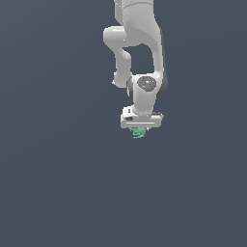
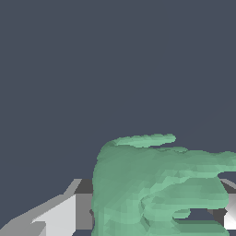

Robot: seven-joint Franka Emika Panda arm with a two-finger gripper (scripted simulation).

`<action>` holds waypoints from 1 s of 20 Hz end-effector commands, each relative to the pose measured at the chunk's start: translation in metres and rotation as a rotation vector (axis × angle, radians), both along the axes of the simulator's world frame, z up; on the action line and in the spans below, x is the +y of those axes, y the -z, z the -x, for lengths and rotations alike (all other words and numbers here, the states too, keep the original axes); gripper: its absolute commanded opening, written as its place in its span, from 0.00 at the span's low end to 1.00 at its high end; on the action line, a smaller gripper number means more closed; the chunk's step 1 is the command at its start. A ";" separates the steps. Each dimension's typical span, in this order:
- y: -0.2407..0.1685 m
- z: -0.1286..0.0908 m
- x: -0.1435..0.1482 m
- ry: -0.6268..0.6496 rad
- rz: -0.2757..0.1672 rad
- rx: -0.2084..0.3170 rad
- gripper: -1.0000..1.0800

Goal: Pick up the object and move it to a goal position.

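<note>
The object (image 1: 139, 133) is a small green lumpy thing with ridged finger-like lobes. In the exterior view it sits right under the white gripper (image 1: 140, 130), whose body covers its upper part. In the wrist view the object (image 2: 156, 184) is large and close, lodged between the two fingers (image 2: 55, 216), with its lobes reaching out toward the other finger. The gripper is shut on the object. The white arm hangs down from the top of the exterior view.
Only a plain dark grey-blue ground (image 1: 58, 183) shows around the arm. No goal marker or other thing is in view.
</note>
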State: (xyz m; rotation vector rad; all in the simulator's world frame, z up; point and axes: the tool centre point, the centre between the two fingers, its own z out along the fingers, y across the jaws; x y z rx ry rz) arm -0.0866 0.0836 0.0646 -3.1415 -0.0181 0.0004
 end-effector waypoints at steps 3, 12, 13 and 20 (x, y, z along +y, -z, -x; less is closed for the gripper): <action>-0.027 -0.002 -0.015 0.000 -0.001 -0.001 0.00; -0.110 -0.007 -0.061 0.000 -0.002 -0.001 0.00; -0.121 -0.008 -0.067 0.000 -0.002 -0.001 0.00; -0.192 -0.013 -0.106 0.000 -0.003 -0.001 0.00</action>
